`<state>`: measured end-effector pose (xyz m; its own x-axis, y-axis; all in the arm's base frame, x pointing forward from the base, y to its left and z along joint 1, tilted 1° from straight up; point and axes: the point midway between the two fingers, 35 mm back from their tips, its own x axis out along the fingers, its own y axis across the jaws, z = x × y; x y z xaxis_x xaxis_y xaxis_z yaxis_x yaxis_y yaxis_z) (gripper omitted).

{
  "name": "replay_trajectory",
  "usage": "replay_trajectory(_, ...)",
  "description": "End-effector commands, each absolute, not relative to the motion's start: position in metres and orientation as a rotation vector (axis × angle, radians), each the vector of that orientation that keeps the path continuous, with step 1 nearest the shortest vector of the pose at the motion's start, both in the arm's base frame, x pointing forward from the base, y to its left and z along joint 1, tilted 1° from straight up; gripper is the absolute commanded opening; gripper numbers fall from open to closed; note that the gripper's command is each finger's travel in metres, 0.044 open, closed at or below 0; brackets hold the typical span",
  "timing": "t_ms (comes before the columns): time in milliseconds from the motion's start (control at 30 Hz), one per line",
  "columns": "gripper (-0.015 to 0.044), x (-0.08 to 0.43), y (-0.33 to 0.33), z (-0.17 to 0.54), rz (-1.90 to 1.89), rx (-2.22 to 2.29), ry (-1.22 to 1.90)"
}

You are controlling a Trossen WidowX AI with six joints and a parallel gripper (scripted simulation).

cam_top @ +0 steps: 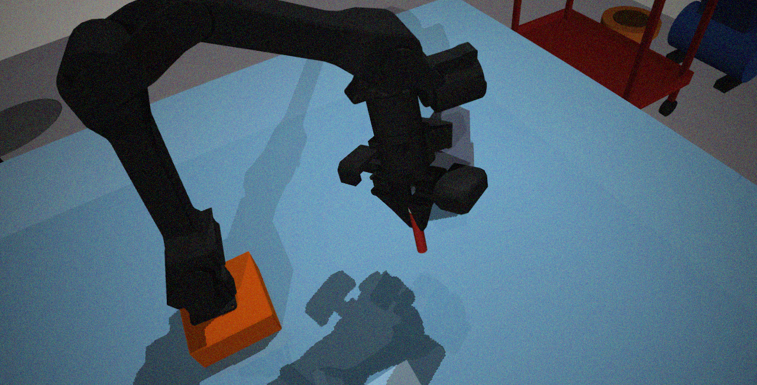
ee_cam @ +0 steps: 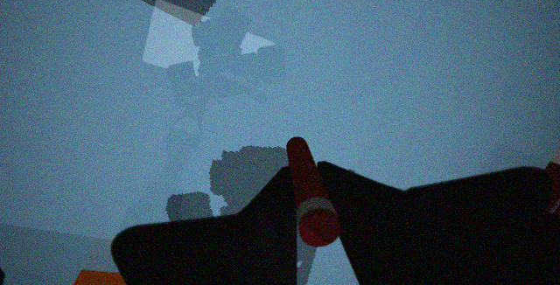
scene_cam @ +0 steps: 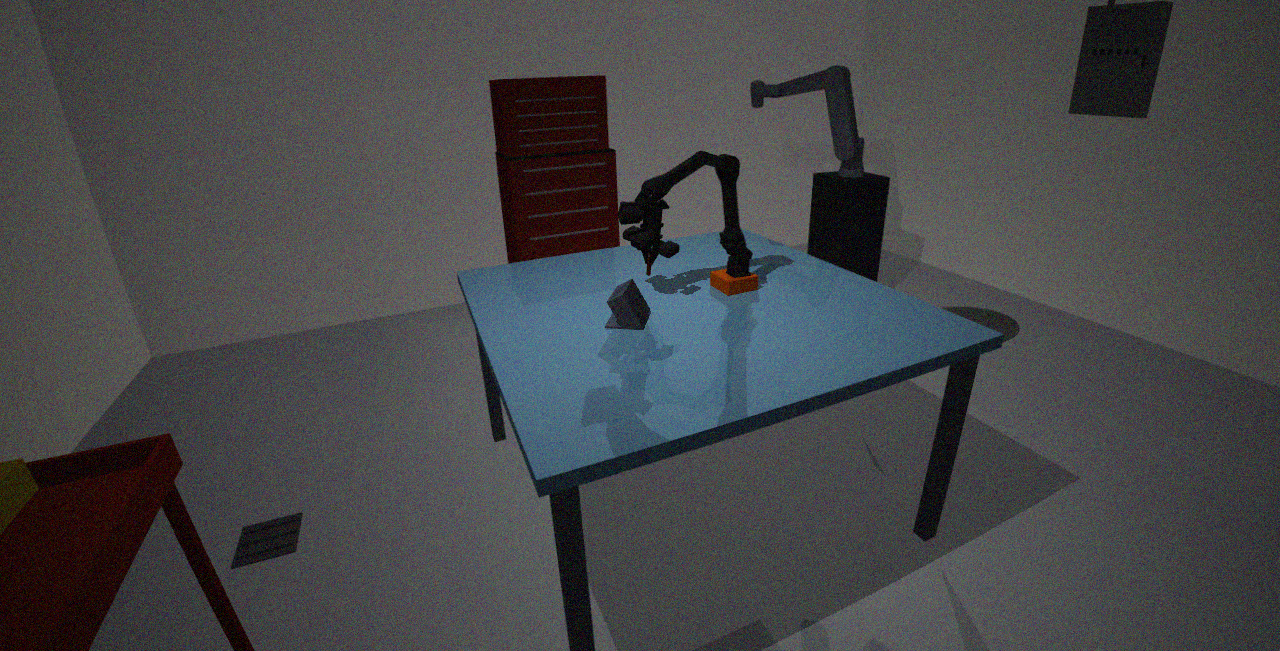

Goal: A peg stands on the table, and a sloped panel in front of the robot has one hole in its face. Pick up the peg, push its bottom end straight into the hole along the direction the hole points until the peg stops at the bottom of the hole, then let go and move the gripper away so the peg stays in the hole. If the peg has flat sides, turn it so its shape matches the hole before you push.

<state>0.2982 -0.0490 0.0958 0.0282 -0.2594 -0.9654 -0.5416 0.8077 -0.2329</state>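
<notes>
My gripper [cam_top: 417,223] [scene_cam: 649,263] [ee_cam: 304,172] is shut on the red round peg [cam_top: 419,240] [scene_cam: 648,270] [ee_cam: 302,163]. A grey band circles the peg near its upper end. The peg is held above the table, with its lower end pointing down and slightly tilted in the top view. The grey block with the sloped panel [cam_top: 458,124] [scene_cam: 628,305] stands apart from the peg, partly hidden behind the gripper in the top view. Its hole cannot be made out in any view.
The arm's orange base block [cam_top: 240,303] [scene_cam: 733,283] [ee_cam: 98,278] stands on the blue table [cam_top: 608,255] [scene_cam: 805,342] [ee_cam: 416,79]. Dark arm shadows lie on the table. A red cart [cam_top: 598,60] stands beyond the table edge.
</notes>
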Motion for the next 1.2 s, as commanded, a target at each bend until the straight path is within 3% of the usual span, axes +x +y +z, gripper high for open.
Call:
replay_trajectory(0,0.0,0.299,-0.045,0.093,0.256,-0.704,1.564)
replay_trajectory(1167,0.0,0.31,-0.01,0.087,0.3,-0.97,1.521)
